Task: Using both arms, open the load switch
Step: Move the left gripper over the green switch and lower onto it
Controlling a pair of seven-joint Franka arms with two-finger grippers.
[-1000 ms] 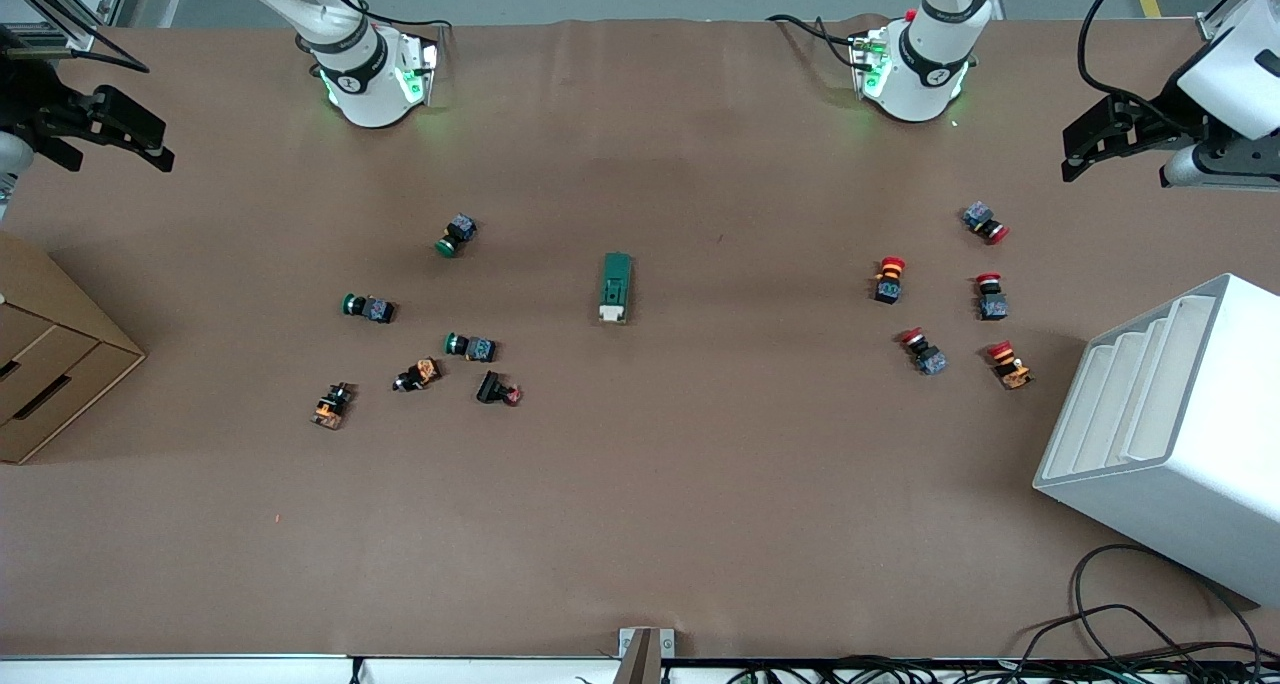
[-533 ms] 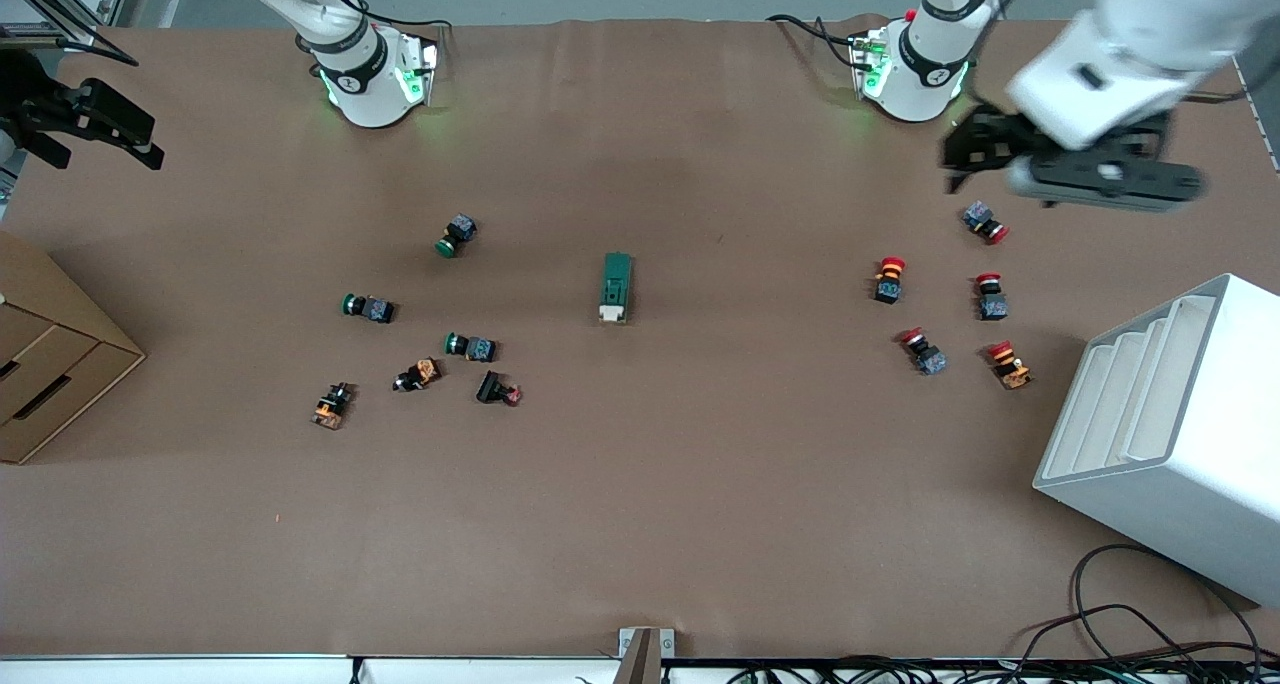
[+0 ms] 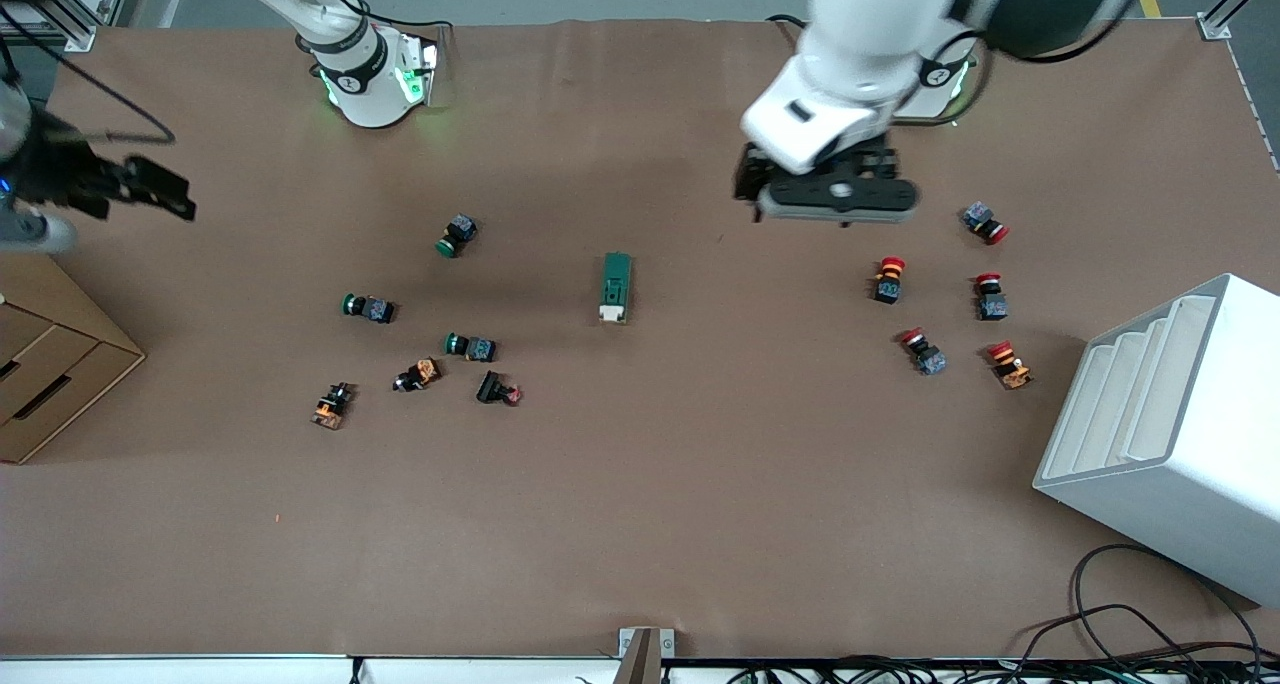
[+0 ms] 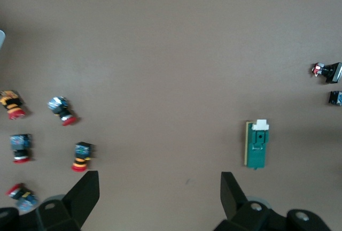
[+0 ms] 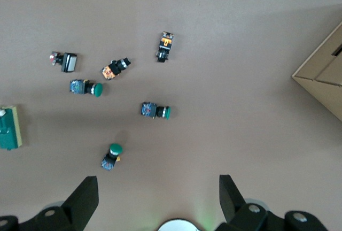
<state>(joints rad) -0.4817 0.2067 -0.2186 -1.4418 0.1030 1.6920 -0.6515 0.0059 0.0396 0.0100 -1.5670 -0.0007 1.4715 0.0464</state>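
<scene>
The load switch [image 3: 616, 286] is a dark green block with a white lever end, lying flat mid-table; it also shows in the left wrist view [image 4: 257, 144] and at the edge of the right wrist view [image 5: 9, 128]. My left gripper [image 3: 748, 184] hangs open over bare table between the load switch and the red push buttons, with nothing between its fingers [image 4: 158, 180]. My right gripper [image 3: 165, 192] is open and empty [image 5: 157, 185], up over the table at the right arm's end, above the cardboard box's corner.
Green push buttons [image 3: 455, 235] and orange-bodied ones [image 3: 331, 405] lie scattered toward the right arm's end. Several red push buttons [image 3: 889, 278] lie toward the left arm's end. A cardboard box [image 3: 50, 354] and a white rack [image 3: 1170, 414] stand at the table's ends.
The left arm has swung in from the left arm's end of the table toward the middle. The right gripper has shifted slightly inward over the table. The load switch has not moved.
</scene>
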